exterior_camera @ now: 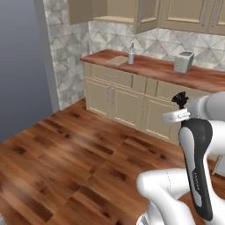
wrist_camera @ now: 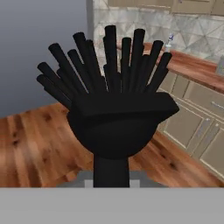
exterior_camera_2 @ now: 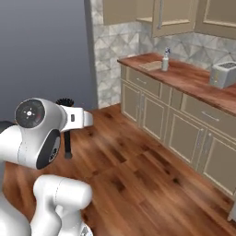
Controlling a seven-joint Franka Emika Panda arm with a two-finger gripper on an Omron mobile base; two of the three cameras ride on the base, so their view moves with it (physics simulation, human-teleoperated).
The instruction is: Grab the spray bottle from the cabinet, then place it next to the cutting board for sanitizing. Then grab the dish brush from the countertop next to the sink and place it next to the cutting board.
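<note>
1. Two halves make up this job, and by the look of things the first is done: on the thick reddish-brown wood-grain bench point(exterior_camera: 154, 67) against the far wall, the pale grey spray bottle with its blue-and-white nozzle point(exterior_camera: 131, 54) stands upright just beside the thin light-tan wooden cutting board point(exterior_camera: 117, 60), near the bench's left end.
2. Above that end, the tall beige wall cabinet point(exterior_camera: 115, 9) shows its plain shelf, with the door and its long grey bar handle point(exterior_camera: 146, 15) to the right; a silver toaster point(exterior_camera: 183, 61) sits farther right on the bench, well apart from the board.
3. Second half in hand: the small all-black dish brush point(wrist_camera: 114, 105) is off the bench and carried by the hand point(exterior_camera_2: 69, 117). The hand view looks straight up the thin handle into the bristly head, so the jaws are narrow and closed on the handle high up, just below the head; bristles point away from the wrist.
4. Arm and base stand out on the brown plank floor point(exterior_camera: 66, 154), well apart from the bench, so I judge this to be the carry toward the board.
5. Next move, as I judge it: bring the base closer to the bench's left end, reach over the slab, and lower the brush onto bare bench beside the board.
6. Care needed: the bottle already stands at the board's right side, so the brush wants a free side, or the bottle may be knocked over.
</note>
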